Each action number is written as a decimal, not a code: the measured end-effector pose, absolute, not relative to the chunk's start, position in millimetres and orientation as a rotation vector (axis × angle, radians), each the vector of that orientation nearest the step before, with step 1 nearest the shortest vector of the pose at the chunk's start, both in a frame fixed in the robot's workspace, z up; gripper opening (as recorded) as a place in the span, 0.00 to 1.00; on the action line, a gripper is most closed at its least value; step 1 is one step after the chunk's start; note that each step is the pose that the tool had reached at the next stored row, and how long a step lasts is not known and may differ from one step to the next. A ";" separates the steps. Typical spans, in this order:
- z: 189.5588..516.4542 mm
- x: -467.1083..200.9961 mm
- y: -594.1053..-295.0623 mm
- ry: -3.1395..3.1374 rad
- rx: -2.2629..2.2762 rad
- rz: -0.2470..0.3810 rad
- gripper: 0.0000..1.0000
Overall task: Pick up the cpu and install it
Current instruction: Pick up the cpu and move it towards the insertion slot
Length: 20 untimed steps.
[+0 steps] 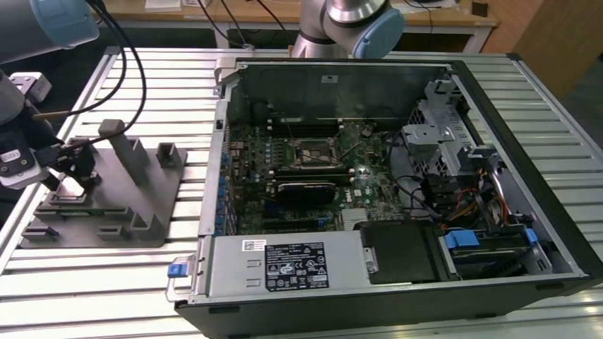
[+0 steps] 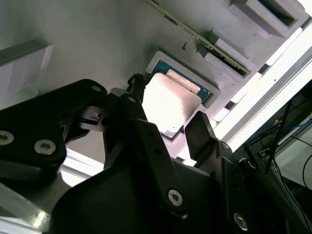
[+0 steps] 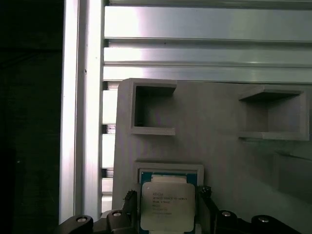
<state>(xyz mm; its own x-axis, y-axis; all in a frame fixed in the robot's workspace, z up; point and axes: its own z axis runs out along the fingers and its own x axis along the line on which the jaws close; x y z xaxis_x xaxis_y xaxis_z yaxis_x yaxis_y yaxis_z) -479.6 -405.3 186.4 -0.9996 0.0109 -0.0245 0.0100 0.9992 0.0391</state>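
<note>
The cpu (image 3: 168,207) lies flat in a shallow square recess of the grey fixture (image 3: 214,122), metal top up towards me. It is square, so it has no long axis, and its sides run parallel with the recess walls. A thin teal rim shows around the bright top.

My gripper (image 3: 167,194) is down over that recess with the jaws spread a little wider than the chip, one finger (image 3: 130,196) on each of two opposite sides. They hold nothing. Whether a tip touches a corner I cannot tell.

The other two sides of the cpu are free of my fingers. Beyond one of them the fixture's face is bare up to two box-shaped pockets. In the second wrist view my black linkage covers the side of the cpu (image 2: 170,105) nearest my wrist.

In the exterior view the open computer case (image 1: 377,176) stands beside the fixture (image 1: 141,205), towards the exterior view's right.
</note>
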 end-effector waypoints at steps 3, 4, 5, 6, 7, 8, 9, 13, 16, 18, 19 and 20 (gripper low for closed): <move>185.4 -479.7 -405.3 3.117 0.016 0.060 0.60; 184.8 -479.6 -405.3 3.116 0.016 0.061 0.60; 184.2 -479.6 -405.3 3.116 0.016 0.061 0.60; 183.8 -479.6 -405.3 3.116 0.016 0.061 0.60; 183.3 -479.6 -405.3 3.116 0.016 0.061 0.60; 182.9 -479.6 -405.3 3.116 0.016 0.061 0.60; 182.3 -479.6 -405.2 3.116 0.016 0.061 0.60; 181.4 -479.6 -404.5 3.116 0.016 0.061 0.60; 180.8 -479.6 -403.8 3.117 0.016 0.060 0.60; 180.5 -479.6 -403.8 3.117 0.016 0.060 0.60; 180.4 -479.6 -403.8 3.117 0.016 0.060 0.60; 180.3 -479.6 -403.8 3.117 0.016 0.060 0.60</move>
<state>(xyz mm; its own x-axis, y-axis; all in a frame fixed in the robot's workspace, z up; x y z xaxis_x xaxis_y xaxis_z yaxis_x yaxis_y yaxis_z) -479.6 -403.8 180.3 -0.9996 0.0109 -0.0242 0.0099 0.9992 0.0388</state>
